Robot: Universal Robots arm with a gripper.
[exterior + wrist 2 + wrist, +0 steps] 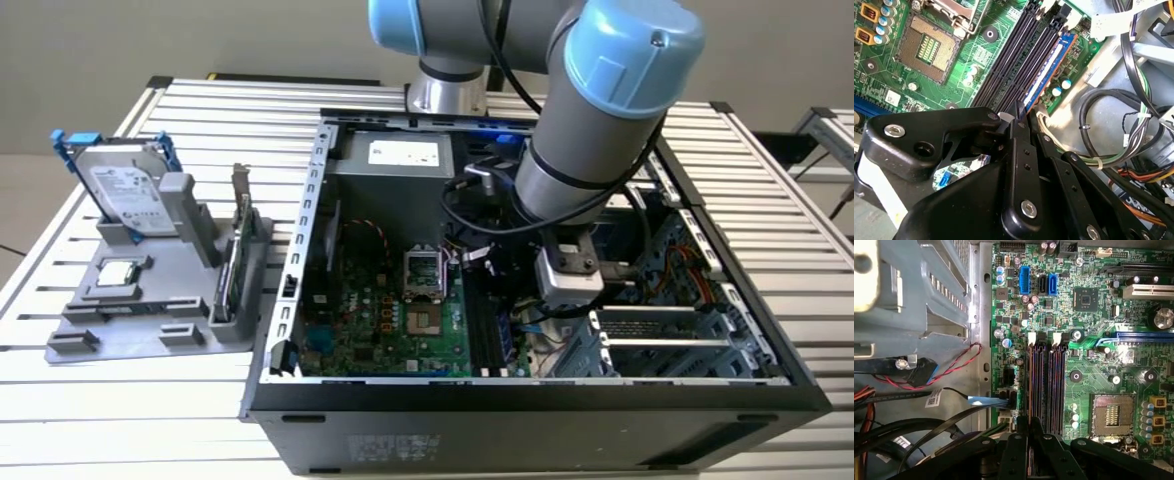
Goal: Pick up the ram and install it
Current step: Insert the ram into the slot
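The black two-finger gripper (1018, 116) is clamped on the thin blue-green ram stick (1046, 67), which stands edge-down in the outermost black memory slot (1006, 65) at centre frame. Judged light, rigid, fragile: grip the long faces, mid-length, avoiding the contact edge.

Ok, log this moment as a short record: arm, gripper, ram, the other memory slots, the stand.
arm: reaching down into the open computer case
gripper: shut on the ram, near the middle of it
ram: standing on edge in the outermost memory slot, next to the loose cables
other slots: three, empty
stand: on the table at the exterior view's left, holding a hard drive and a card
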